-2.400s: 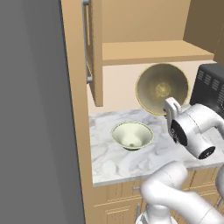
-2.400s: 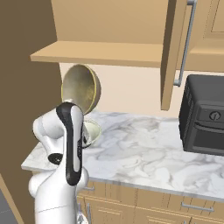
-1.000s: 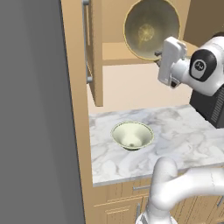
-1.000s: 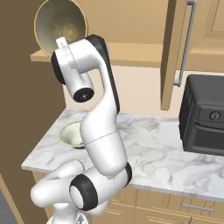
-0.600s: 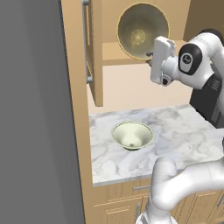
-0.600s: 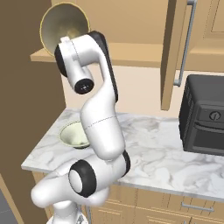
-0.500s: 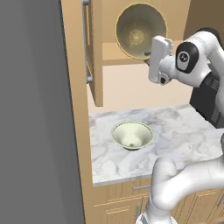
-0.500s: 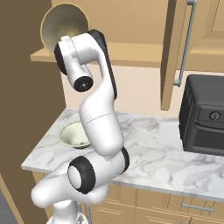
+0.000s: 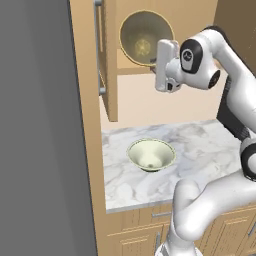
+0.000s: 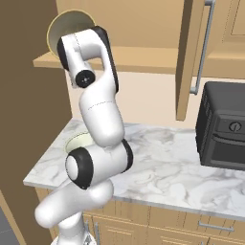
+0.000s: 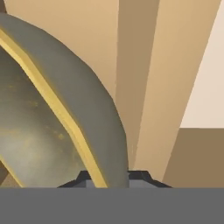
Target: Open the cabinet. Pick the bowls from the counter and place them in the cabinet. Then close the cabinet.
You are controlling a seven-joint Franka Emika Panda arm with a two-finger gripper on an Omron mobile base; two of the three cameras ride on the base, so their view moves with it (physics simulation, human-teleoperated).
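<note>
Up at the open cabinet (image 9: 107, 60), the brown bowl (image 9: 142, 40) is being held on edge, its hollow facing the left base camera, with the gripper (image 11: 108, 177) clamped on its yellowish rim. From the hand camera the two finger tips are just showing on either side of that rim — the bowl's left part is being cut off by the frame. From the right, most of this bowl (image 10: 67, 23) is being hidden behind the arm. Below, the cream bowl (image 9: 151, 154) is sitting upright on the counter (image 9: 200, 150); from the right only a sliver of it (image 10: 76, 141) is being shown — the arm is covering the remainder.
</note>
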